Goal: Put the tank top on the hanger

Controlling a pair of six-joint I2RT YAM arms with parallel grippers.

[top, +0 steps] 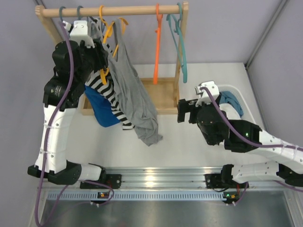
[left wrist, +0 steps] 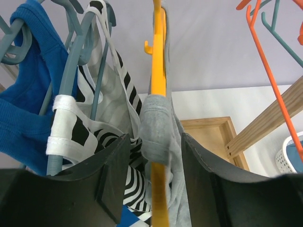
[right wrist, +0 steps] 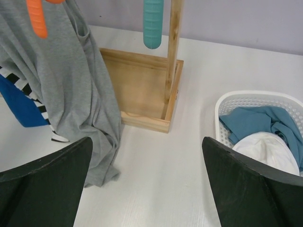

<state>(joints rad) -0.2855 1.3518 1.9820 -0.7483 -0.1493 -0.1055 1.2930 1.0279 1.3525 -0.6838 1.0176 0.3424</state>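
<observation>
Three tops hang at the left end of the wooden rail (top: 137, 9): one blue top (top: 102, 113), one striped top (top: 102, 85) and one grey tank top (top: 135, 97), its strap over one yellow-orange hanger (left wrist: 158, 94). Under the rail the left gripper (left wrist: 155, 156) straddles both, jaws half closed; whether they pinch is unclear. Below the rail's right end, the right gripper (top: 182, 110) gapes empty.

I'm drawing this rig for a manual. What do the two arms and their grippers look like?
The left arm and right arm share one look: white shells on the long links, black housings at the joints, a purple cable running along each. The left gripper and right gripper each have two broad, matte black fingers.
</observation>
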